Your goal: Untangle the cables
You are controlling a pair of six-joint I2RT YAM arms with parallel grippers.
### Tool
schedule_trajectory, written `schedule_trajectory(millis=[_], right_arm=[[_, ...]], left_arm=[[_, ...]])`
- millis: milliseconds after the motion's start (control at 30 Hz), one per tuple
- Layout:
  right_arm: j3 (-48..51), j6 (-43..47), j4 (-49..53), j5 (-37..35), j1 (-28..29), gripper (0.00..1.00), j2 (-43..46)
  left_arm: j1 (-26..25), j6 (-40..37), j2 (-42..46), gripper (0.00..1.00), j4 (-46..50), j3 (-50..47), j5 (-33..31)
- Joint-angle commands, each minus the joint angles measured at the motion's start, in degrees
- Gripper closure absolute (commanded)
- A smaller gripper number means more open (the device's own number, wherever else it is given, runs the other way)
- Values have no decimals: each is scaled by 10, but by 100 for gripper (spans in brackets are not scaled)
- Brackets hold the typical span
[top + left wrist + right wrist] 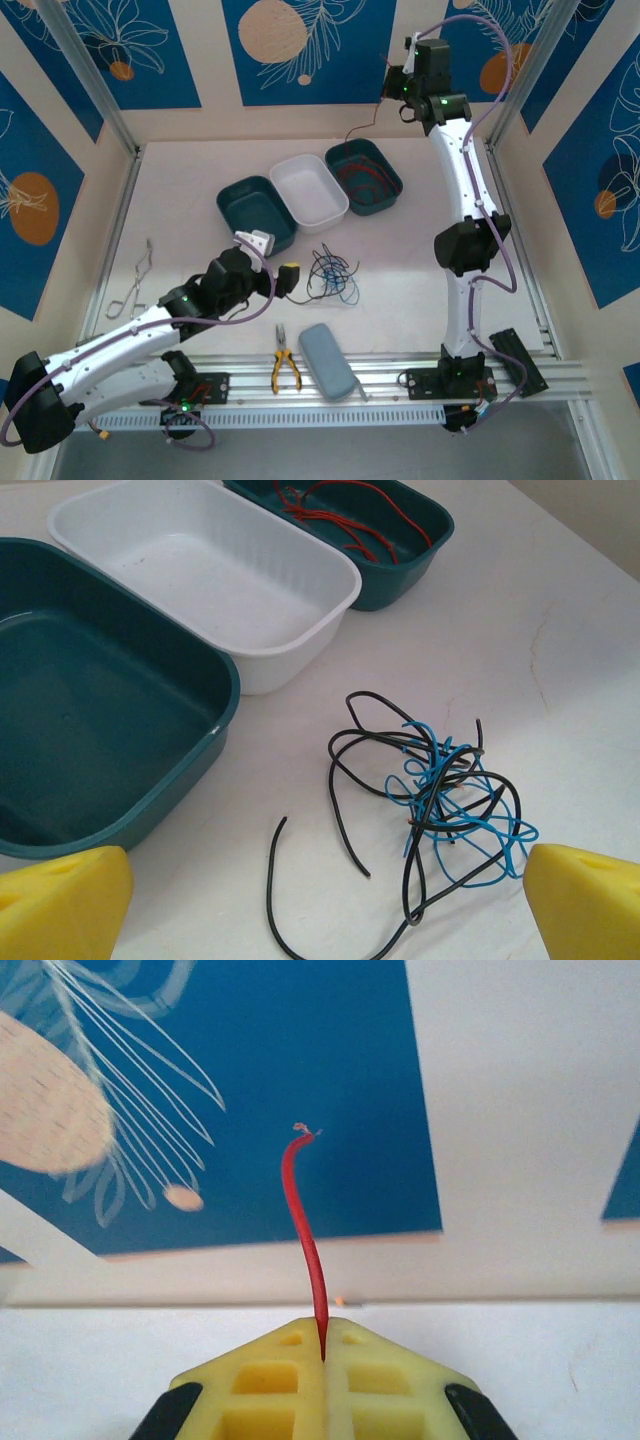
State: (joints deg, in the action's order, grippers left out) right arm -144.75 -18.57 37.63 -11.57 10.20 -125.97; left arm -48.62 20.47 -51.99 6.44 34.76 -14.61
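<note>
A tangle of black and blue cables [331, 275] [440, 790] lies on the table in front of the bins. My left gripper [288, 278] [325, 890] is open just left of it, its yellow fingers [60, 905] wide apart with a loose black cable end between them. My right gripper [388, 92] [322, 1345] is raised high at the back, shut on a red cable [300, 1210]. That red cable hangs down to the right teal bin [390, 165], where more red cable [345, 515] lies coiled.
A white bin [310, 190] [210, 570] stands between the right teal bin and an empty left teal bin [255, 210] [100, 730]. Metal tongs [135, 285] lie at the left. Yellow pliers [285, 368] and a grey-blue case [328, 362] lie at the near edge.
</note>
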Motion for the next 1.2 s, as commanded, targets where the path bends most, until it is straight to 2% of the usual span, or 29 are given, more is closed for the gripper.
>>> schedule_trajectory(millis=[0,267,467,900,1100,1167], right_arm=[[48,-13,52,6,-2,100,31],[134,-35,101,67,-14,100,47],[183,-34,98,72,-29,100,48],[215,7,100,26,-63,100,49],[247,55,92,-42,-67,100,62],[261,68,78,-45,-69,100,69]], left_arm=[[7,-7,-9,0,-13,-6,8],[7,-6,-19,0,-16,-3,18],[7,-2,-20,0,-20,-6,19],[7,1,-25,0,-17,-6,18],[7,1,-34,0,-16,-3,22],[7,1,-35,0,-17,-2,22]])
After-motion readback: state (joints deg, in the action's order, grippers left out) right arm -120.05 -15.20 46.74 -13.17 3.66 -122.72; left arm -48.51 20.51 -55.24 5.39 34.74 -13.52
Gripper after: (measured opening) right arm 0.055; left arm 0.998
